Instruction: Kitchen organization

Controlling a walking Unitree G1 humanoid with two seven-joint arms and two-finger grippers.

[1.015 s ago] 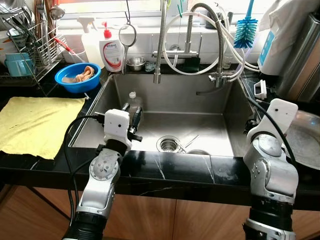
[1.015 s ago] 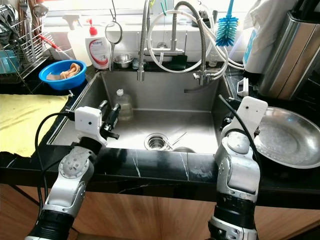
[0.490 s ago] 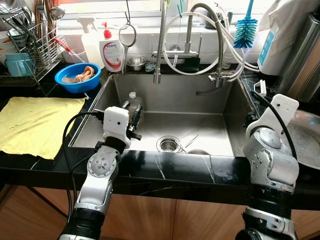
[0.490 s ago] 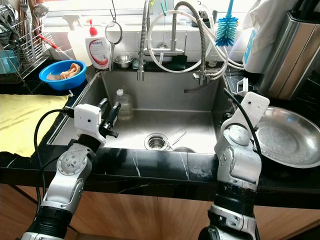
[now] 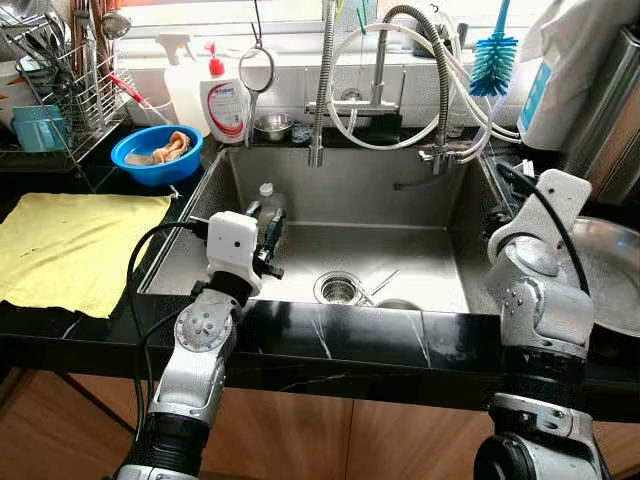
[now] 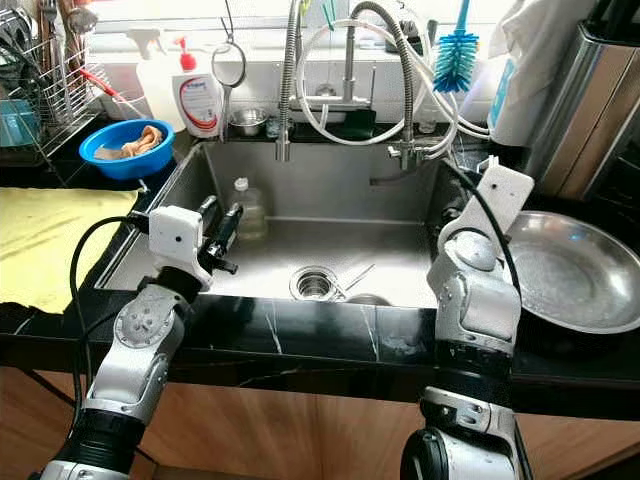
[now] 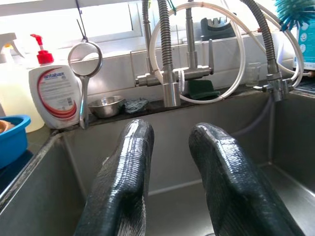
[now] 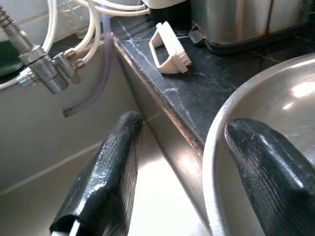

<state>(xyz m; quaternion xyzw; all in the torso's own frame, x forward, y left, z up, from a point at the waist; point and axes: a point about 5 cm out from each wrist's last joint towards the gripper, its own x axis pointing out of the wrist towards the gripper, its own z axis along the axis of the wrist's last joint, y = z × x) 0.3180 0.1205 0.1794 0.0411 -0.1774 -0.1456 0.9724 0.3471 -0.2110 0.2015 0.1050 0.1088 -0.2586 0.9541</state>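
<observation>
over sink [image 5: 440, 200] | left end effector [image 7: 170, 162] open, empty | right end effector [image 8: 187, 167] straddling bowl [image 8: 275, 108] rim

Yellow cloth [image 5: 75, 248] on black, white-veined counter [image 5: 340, 335]. Blue bowl [image 5: 155, 155]; turquoise-bristled brush [image 5: 493, 62]. Red-capped white bottle [image 5: 224, 103]; silver sink [image 5: 350, 250].

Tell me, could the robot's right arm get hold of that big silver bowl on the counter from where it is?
Probably yes. The right gripper is open and straddles the near rim of the steel bowl, one finger over the sink, one over the bowl. Nothing lies between.
</observation>
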